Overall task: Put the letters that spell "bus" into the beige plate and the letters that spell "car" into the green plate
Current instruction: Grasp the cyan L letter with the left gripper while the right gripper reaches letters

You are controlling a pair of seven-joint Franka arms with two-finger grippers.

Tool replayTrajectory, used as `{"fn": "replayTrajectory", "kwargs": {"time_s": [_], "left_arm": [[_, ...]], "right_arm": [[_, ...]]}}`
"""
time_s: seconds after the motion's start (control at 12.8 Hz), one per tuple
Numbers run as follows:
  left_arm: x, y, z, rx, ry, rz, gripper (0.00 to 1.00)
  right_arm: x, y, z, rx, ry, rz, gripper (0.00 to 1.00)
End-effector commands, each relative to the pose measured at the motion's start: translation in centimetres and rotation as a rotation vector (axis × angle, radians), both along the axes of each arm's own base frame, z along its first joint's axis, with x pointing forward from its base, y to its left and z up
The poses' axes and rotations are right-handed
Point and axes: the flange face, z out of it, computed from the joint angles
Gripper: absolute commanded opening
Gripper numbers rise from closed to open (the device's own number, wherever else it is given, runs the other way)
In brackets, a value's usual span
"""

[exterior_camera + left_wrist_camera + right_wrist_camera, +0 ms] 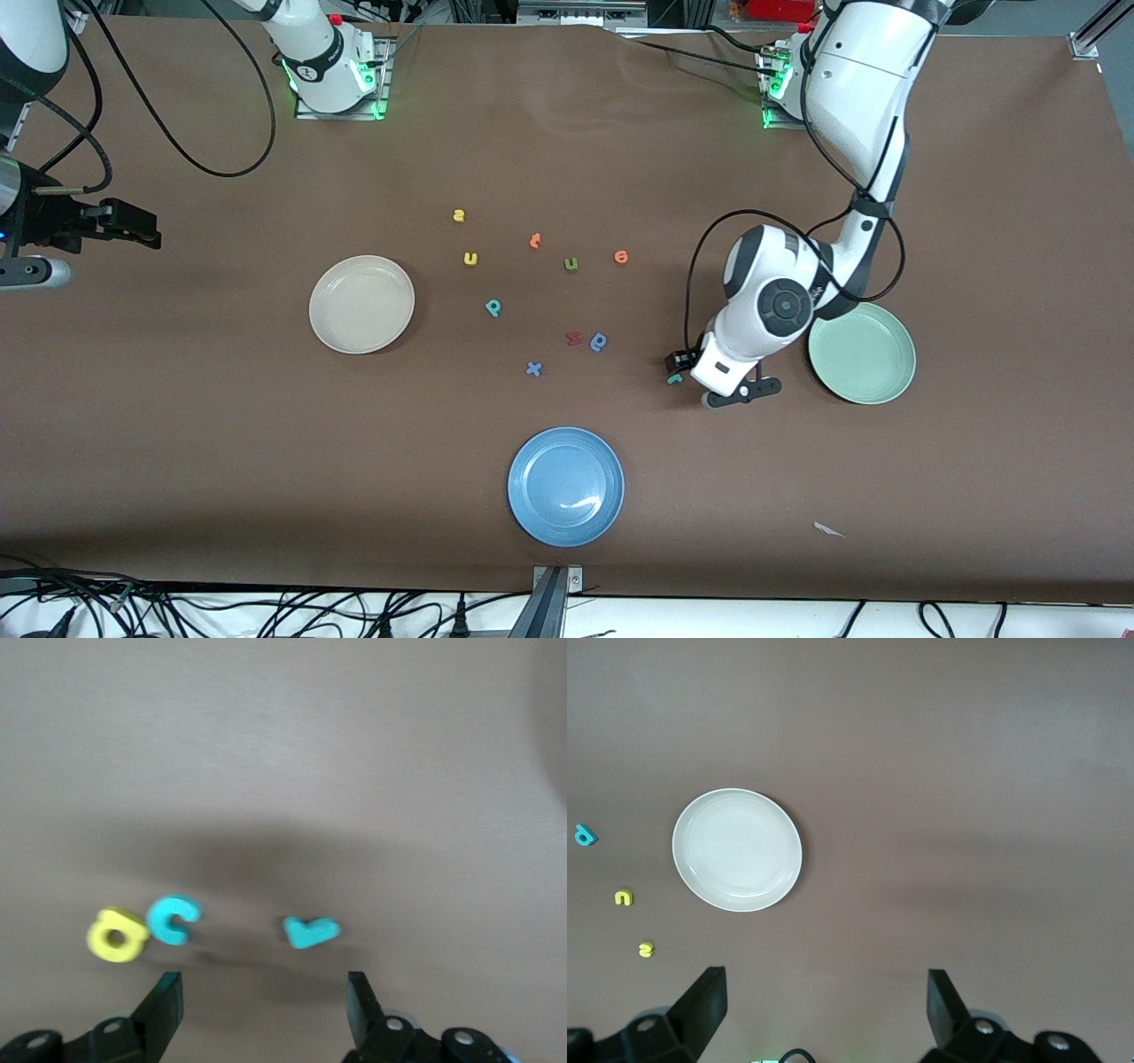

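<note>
Landmark: take the blue plate (pixel 565 486) as your reference; it lies nearest the front camera of the three plates.
Left gripper (pixel 264 1010): you see it low over the table, farther from the front camera than the blue plate and toward the left arm's end, with the fingers (pixel 165 1003) apart and nothing between them.
Teal "r" (pixel 310 931): it lies flat on the table under that gripper, in line with the gap between the fingers, touching neither.
Teal "c" (pixel 174 919) and yellow "a" (pixel 116 936): in the left wrist view they sit side by side, close to touching, near the "r".
Green plate (pixel 862 353): it has no letters in it; from the blue plate it is farther from the camera, toward the left arm's end, just beside the left arm's wrist.
Beige plate (pixel 361 304): also without letters, farther from the camera than the blue plate, toward the right arm's end.
Yellow "u" (pixel 470 259), yellow "s" (pixel 459 214), teal "b" (pixel 493 307): they lie on the table, farther from the camera than the blue plate, next to the beige plate.
Right gripper (pixel 826 1003): it waits high over the table at the right arm's end, fingers wide apart and holding nothing.
</note>
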Motion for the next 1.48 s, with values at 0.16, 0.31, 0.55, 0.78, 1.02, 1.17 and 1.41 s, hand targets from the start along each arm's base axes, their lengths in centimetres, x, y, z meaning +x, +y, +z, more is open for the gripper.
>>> {"fn": "replayTrajectory", "kwargs": {"time_s": [0.16, 0.31, 0.55, 0.78, 1.02, 1.17, 1.41], "left_arm": [[2.2, -3.5, -2.1, -0.021, -0.024, 0.041, 0.82], [2.4, -3.2, -2.9, -0.014, -0.021, 0.04, 0.78], [2.6, -2.9, -2.9, -0.012, -0.023, 0.04, 0.77], [2.5, -3.0, -2.9, -0.011, -0.022, 0.039, 0.73], [2.5, -3.0, -2.9, -0.007, -0.022, 0.035, 0.64], [2.4, -3.0, -3.0, 0.007, -0.025, 0.021, 0.61], [2.3, -2.9, -3.2, 0.028, -0.027, 0.005, 0.62]], "right_arm": [[0.4, 0.6, -0.3, 0.009, -0.005, -0.027, 1.0], [0.8, 1.1, -0.5, 0.009, -0.022, -0.023, 1.0], [0.8, 2.4, -0.8, 0.036, -0.015, 0.004, 1.0], [0.9, 5.4, -1.5, 0.079, -0.002, 0.025, 1.0], [1.5, 9.0, -2.5, 0.077, -0.004, -0.012, 1.0], [1.8, 12.5, -3.5, 0.087, -0.018, -0.027, 1.0], [2.0, 17.8, -6.0, 0.102, -0.006, -0.081, 1.0]]}}
